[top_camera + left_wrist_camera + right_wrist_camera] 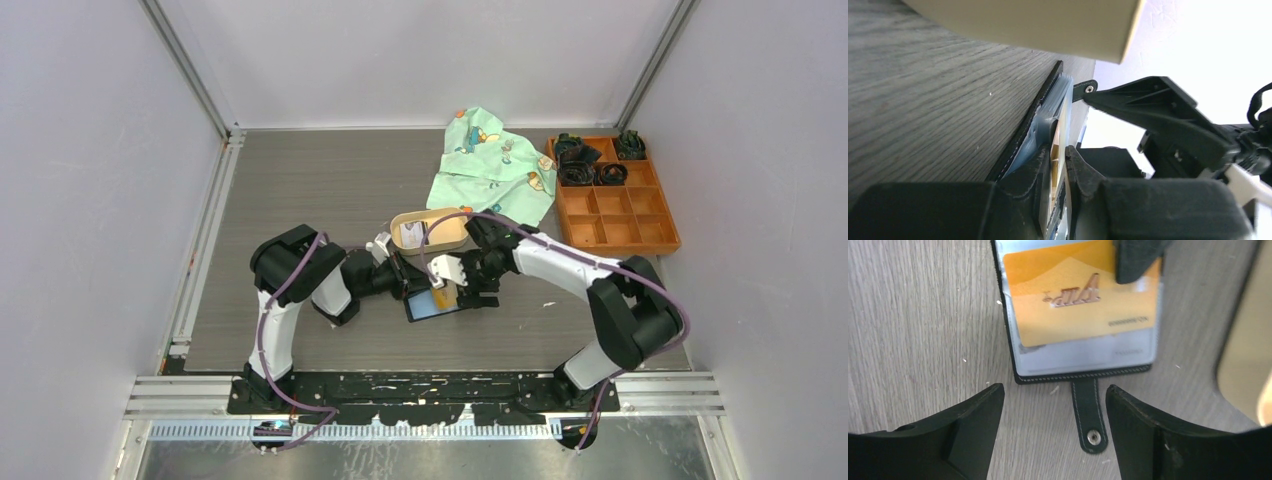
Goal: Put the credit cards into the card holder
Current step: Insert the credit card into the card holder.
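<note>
The black card holder (432,304) lies open on the table between both arms, its clear pockets facing up (1088,352) and its snap tab (1089,415) stretched flat. An orange-gold credit card (1078,300) sits slightly askew in the top pocket. My left gripper (1060,155) is shut on the far end of that card (1056,145), one dark finger (1138,260) covering its corner. My right gripper (1055,395) hangs open just above the tab, touching nothing. A second pale credit card (410,237) lies in the tan tray.
The tan oval tray (430,232) stands right behind the card holder, its wall close over the left wrist (1023,25). A green printed cloth (490,165) lies behind it. An orange compartment box (615,195) with black coils stands at the back right.
</note>
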You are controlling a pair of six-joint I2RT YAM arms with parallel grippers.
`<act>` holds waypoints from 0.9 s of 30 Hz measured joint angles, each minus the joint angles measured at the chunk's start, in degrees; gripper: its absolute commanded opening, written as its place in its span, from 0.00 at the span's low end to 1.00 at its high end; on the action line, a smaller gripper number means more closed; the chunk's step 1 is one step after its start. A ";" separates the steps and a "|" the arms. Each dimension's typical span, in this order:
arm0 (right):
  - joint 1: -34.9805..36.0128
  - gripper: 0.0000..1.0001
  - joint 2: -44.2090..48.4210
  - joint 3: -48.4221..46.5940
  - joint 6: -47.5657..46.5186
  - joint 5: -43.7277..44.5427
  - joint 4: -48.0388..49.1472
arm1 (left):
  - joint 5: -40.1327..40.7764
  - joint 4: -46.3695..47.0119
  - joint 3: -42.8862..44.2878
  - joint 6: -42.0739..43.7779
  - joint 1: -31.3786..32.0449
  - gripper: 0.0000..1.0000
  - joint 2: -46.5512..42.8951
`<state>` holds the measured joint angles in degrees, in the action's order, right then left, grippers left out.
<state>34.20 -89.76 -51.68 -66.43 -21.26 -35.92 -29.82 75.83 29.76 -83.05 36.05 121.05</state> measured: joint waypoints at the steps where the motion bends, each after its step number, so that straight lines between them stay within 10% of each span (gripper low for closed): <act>1: -0.48 0.77 1.16 0.00 0.33 -0.81 -0.13 | 0.00 0.00 -0.02 -0.04 0.00 0.20 -0.02; 12: 5.33 0.04 5.75 -0.50 12.09 -11.23 3.72 | 0.24 0.09 -0.39 -0.04 0.00 0.22 -0.46; 27: 20.59 0.01 -4.00 -1.16 28.24 11.26 20.15 | 0.31 0.17 -0.66 -0.04 0.00 0.23 -0.57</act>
<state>54.78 -93.76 -52.84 -38.20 -10.00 -15.77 -29.52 76.01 29.10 -83.09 36.05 120.49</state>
